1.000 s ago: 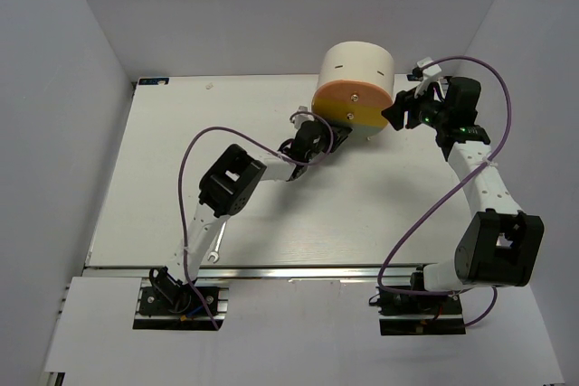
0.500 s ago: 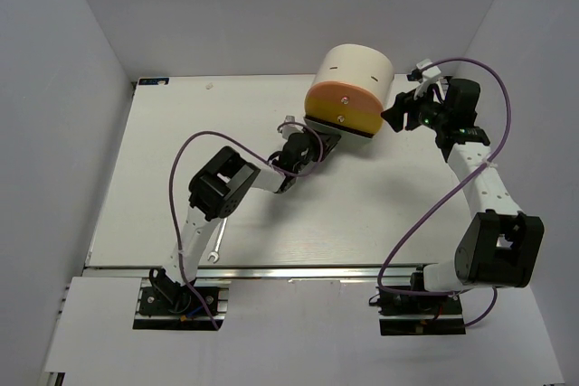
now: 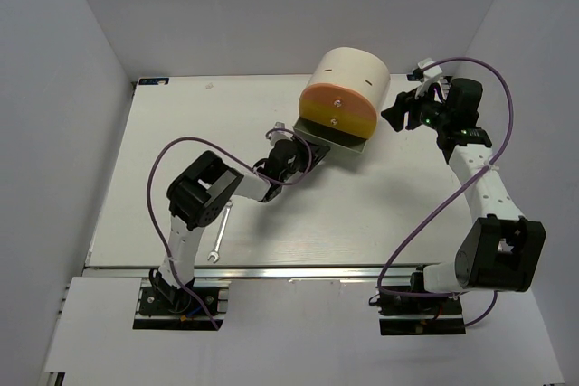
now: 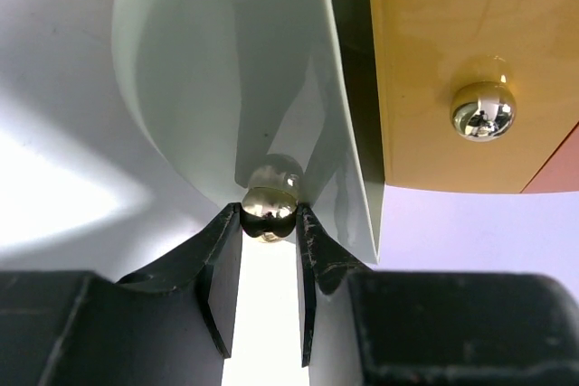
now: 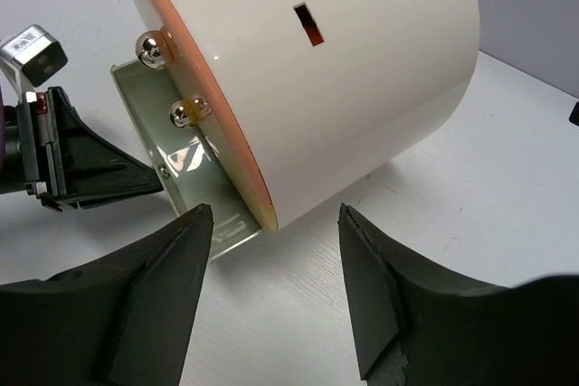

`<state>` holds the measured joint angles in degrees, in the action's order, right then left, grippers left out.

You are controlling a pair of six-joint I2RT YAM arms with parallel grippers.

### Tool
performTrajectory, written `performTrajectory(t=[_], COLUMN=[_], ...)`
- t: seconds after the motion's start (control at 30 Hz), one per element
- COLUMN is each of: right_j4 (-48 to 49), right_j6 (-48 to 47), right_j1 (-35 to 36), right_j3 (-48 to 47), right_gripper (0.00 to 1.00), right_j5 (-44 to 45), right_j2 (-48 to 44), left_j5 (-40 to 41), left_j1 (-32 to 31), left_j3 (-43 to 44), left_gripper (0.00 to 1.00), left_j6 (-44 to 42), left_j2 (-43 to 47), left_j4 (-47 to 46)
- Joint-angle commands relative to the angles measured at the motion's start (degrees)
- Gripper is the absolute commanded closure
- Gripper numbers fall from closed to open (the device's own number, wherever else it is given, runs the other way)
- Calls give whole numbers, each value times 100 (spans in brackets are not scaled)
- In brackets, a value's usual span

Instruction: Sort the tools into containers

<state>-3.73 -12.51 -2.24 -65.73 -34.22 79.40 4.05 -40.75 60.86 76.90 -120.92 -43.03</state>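
We should draw the pale grey-blue drawer (image 4: 226, 88) straight out along its slide, with the left gripper's (image 4: 269, 220) jaws clamped on its shiny round knob (image 4: 269, 203). It is glossy and thin-walled, and juts from the foot of the cream cabinet (image 3: 355, 70). The right gripper (image 3: 396, 115), jaws spread wide beside the cabinet, could steady it.

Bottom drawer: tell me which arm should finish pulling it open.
Left. The left claw is shut on the knob of the pale drawer, already partly out. The right claw hangs open beside the cream cabinet, holding nothing.
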Motion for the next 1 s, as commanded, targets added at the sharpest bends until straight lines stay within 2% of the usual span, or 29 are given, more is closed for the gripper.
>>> performTrajectory(t=[0.0,0.03,0.1,0.27,0.3,0.37,0.53,0.63,0.67,0.73,0.77,0.83,0.9,0.93,0.97], right_j4=[4,-40,-102,-277,-304,-383,-918,-1401,-1577,-2033,-2157,-2595,-2764,-2756,-2556], right_j6=[-76,-85,-198,-409,-471,-550,-1023,-1393,-1794,-2148,-2350,-2606,-2817,-2792,-2687], right_j1=[-22,-22,-22,-22,-22,-22,-22,-22,-5,135,214,940,1539,2073,2287], right_j3=[61,52,17,34,34,8,-141,-282,-369,-405,-405,-449,-388,-327,-239], right_gripper=[36,35,33,29,28,27,27,30,31,36,39,46,48,48,48], right_j5=[-164,-182,-217,-401,-445,-533,-911,-1507,-1996,-2412,-2545,-2459,-2012,-1888,-1809], right_j2=[-205,-223,-249,-346,-354,-390,-582,-714,-741,-811,-820,-829,-847,-873,-882], left_j5=[-246,-378,-405,-730,-774,-880,-1029,-1012,-1003,-820,-740,-608,-564,-546,-520], left_j1=[67,67,67,76,111,138,269,436,489,743,857,1270,1612,1684,1711], left_j3=[-22,-22,-57,-364,-417,-575,-953,-980,-971,-988,-980,-997,-945,-875,-787], left_gripper=[69,68,57,50,42,35,34,35,41,58,76,86,86,80,75], left_j6=[-140,-123,-132,-176,-167,-167,-429,-903,-1053,-1404,-1511,-1860,-2283,-2798,-3047], left_j2=[508,508,587,1026,1201,1404,2194,2888,3290,3732,4169,4602,5111,5218,5289], left_j4=[-83,-75,13,347,434,654,1366,2462,3101,3824,4681,5398,6347,6646,7284])
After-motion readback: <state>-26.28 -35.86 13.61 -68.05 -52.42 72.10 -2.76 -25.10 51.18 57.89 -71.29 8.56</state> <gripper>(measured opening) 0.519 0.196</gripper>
